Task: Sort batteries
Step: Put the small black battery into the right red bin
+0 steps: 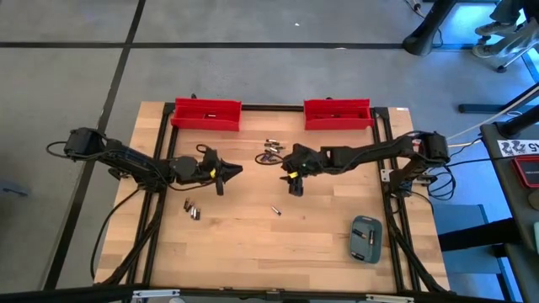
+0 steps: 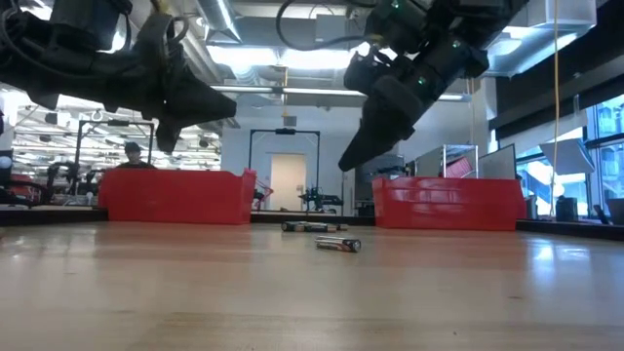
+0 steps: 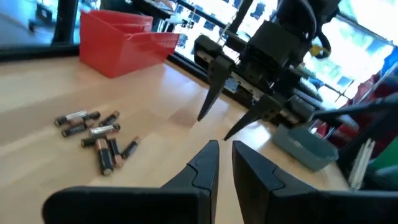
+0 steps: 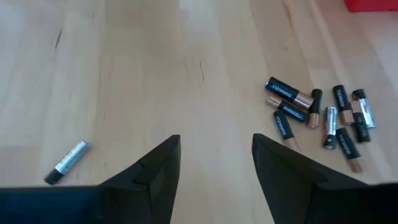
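Left end effector [image 1: 226, 172]: above the table [image 1: 244, 252] left of centre, clear of the surface, fingers nearly closed with only a slim gap and nothing between them. Near and slightly left of it lie a few stray batteries [image 1: 193, 209] on the wood.

Centre: a single battery [image 1: 275, 210] lies alone, nearer than both arms. The main cluster of batteries [image 1: 271, 150] sits farther back, between the two red bins [image 1: 206, 113] on the far edge (cells touching or overlapping; the count is not clear).

Right end effector [image 1: 292, 179]: just near of that cluster, raised off the table, fingers spread apart and empty.

Far right, near corner: a grey case [image 1: 366, 237], well apart from everything else.

Handling assessment: the cells appear small, rigid and light, with smooth round bodies likely to roll or squirt out of a pinch. Best hold is judged to be across the middle of the barrel, fingers square to its length, starting with a loose outer cell.
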{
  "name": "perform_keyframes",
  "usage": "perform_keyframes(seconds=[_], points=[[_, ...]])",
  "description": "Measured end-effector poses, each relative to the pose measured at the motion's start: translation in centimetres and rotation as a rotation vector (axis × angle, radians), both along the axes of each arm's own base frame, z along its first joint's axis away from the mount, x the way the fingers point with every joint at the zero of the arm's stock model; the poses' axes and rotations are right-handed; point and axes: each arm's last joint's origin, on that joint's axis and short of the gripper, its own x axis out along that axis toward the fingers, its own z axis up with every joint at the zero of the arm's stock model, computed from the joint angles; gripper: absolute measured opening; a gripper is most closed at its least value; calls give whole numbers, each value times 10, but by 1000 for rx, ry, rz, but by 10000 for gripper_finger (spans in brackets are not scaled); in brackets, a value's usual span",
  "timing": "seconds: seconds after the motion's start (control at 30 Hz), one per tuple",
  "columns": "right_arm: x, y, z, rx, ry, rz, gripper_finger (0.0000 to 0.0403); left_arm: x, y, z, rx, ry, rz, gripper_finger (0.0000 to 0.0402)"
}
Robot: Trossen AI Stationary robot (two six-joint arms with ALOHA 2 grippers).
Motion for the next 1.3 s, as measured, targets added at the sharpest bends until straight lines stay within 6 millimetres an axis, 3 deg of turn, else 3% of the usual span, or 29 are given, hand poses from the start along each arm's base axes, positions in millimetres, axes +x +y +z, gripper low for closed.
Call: perform_keyframes(seconds=[0.2,0.37,0.57,0.67,0.77,1.07,1.17,1.3], points=[[2,3,-6,9,13,105,201,0,1,0,-46,-15,40,35],[15,5,-18,41,-48,180,201,0,3,1,-12,-18,92,35],[30,4,-41,37,-92,174,201,-1,3,-2,6,17,93,35],[32,0,-51,-18,-61,72,201,-1,5,-2,42,31,100,35],[30,-14,-52,-76,-37,-3,201,-1,6,-2,60,38,106,35],[12,-87,-52,26,-25,-53,201,-1,7,-2,70,44,113,35],[10,-94,-55,116,-45,17,194,-1,7,-3,69,43,113,35],[13,-89,-69,104,-11,69,170,-1,7,-3,69,44,113,35]])
